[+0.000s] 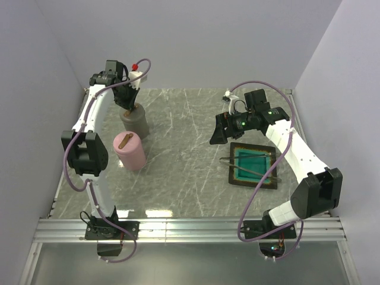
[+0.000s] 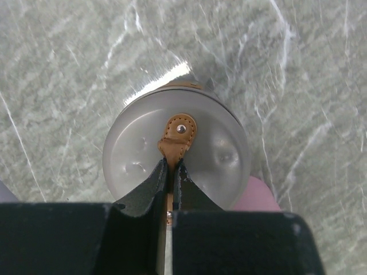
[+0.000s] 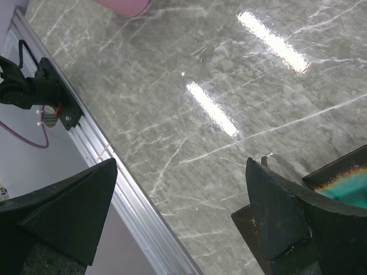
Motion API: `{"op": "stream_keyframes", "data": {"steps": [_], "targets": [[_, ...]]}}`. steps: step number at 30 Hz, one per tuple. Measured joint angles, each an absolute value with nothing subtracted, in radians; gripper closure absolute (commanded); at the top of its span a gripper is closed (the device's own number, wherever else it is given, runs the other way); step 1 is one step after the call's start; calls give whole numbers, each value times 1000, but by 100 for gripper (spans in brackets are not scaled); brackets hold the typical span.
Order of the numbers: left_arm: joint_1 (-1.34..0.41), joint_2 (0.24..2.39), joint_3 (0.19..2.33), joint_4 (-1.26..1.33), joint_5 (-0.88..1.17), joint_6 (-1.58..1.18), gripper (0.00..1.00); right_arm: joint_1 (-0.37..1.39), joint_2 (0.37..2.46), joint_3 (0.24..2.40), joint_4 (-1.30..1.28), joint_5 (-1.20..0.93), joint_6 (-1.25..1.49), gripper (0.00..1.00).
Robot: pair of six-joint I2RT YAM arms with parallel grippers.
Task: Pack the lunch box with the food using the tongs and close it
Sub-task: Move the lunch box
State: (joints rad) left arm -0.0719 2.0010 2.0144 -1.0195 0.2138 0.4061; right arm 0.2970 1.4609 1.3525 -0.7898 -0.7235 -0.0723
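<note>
One marble table (image 1: 190,119), bearing everything below.

Two arms: left arm (image 1: 89,119) stretched toward the far-left corner, right arm (image 1: 297,151) bent over the right half.

One square dark tray (image 1: 233,175) with a teal floor, on the right side of the table.

Two round pots, upright, at the left, just beside each other; touching or not, impossible to tell. Grey pot (image 1: 135,123) farther back, pink pot (image 1: 132,151) nearer the bases.

One frosted lid (image 2: 223,143) on the grey pot.

One pair of tongs (image 1: 243,166), lying across the tray from its left rim toward its near-right corner, one end jutting past the left rim. Arms spread apart, nothing between them, touched by neither gripper.

Two grippers. Left gripper (image 2: 171,166) directly above the grey pot, jaws pinched together on the tan tab (image 2: 179,134) at the lid's centre. Right gripper (image 1: 221,129) spread to its widest and empty, hovering just beyond the tray's far-left corner, near the tongs yet apart from them, well apart from both pots.

Two tan tabs, one per pot; pink pot's tab (image 1: 123,141) free.

Food: too small to make out in any view.
</note>
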Motion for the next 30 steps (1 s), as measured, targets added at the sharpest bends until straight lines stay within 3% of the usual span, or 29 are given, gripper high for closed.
{"op": "stream_keyframes", "data": {"steps": [10, 26, 27, 30], "targets": [[-71, 1849, 1816, -1021, 216, 398, 94, 297, 1461, 1353, -790, -727, -72, 0], [-71, 1830, 1871, -1060, 217, 362, 50, 297, 1461, 1353, -790, -727, -72, 0], [-71, 1830, 1882, -1059, 218, 358, 43, 297, 1461, 1353, -790, -727, -72, 0], [-71, 1830, 1921, -1060, 221, 346, 40, 297, 1461, 1353, -790, -726, -72, 0]]}}
